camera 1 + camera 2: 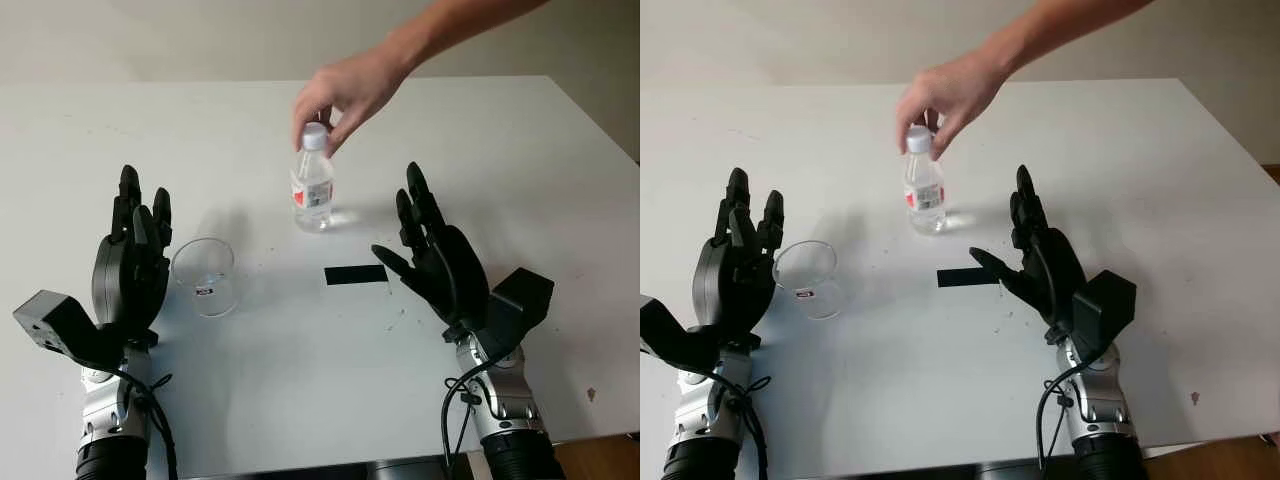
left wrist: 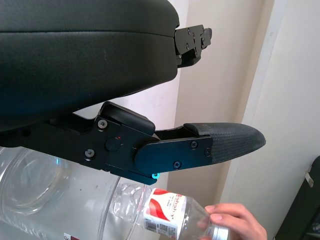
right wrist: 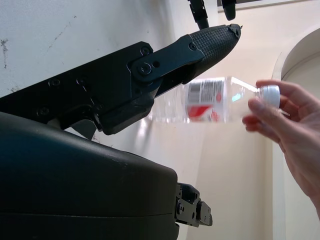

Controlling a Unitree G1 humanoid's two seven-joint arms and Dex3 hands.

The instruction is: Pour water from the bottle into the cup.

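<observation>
White tabletop (image 1: 520,150); landmark is the strip of black tape (image 1: 355,275) stuck near its middle.

Small clear plastic water bottle with red-and-white label and white cap (image 1: 313,190) stands upright on the table, beyond the tape and slightly toward the robot's left. Cap is on. A person's bare hand (image 1: 345,95) reaches in from the far right side and pinches the cap from above; the bottle looks to be under placement by the person, not by the robot.

Clear, short plastic cup (image 1: 205,276) stands upright, level with the tape and well off to its left. It looks empty; no water visible inside.

Left hand (image 1: 135,260), black, multi-fingered, is held up just beyond the cup on the side away from the tape, fingers extended, holding nothing; it does not appear to touch the cup.

Right hand (image 1: 435,255), same build, is raised just right of the tape, palm turned toward the bottle, fingers extended and thumb out toward the tape, holding nothing. It is near the bottle but apart from it.

Progress, as judged: nothing of the task is done. Bottle not grasped by the robot, cap on, cup dry. Left to do: person's hand withdraws, bottle gets grasped, cap dealt with, bottle carried over the cup and tipped.
</observation>
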